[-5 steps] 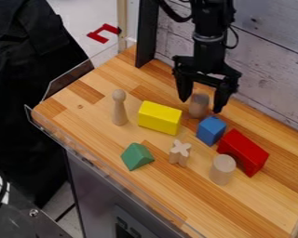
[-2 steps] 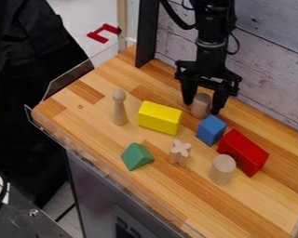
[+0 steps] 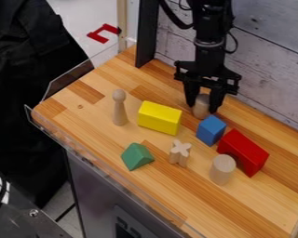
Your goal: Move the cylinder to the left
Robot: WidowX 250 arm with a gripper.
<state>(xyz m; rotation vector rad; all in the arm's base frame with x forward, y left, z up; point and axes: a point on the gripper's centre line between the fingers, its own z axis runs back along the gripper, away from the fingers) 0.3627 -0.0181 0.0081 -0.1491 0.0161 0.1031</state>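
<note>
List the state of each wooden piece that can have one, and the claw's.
Claw: around rear cylinder, grip unclear
Rear cylinder: upright
Front cylinder: upright
Peg figure: upright
X-shaped block: standing on end
Yellow block: lying lengthwise

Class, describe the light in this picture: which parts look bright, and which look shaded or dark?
In the camera view, the pale cylinder looks bright, while the wooden piece at the gripper looks duller; the red block is darker inside its arch, and the black cloth at left shows few folds.
</note>
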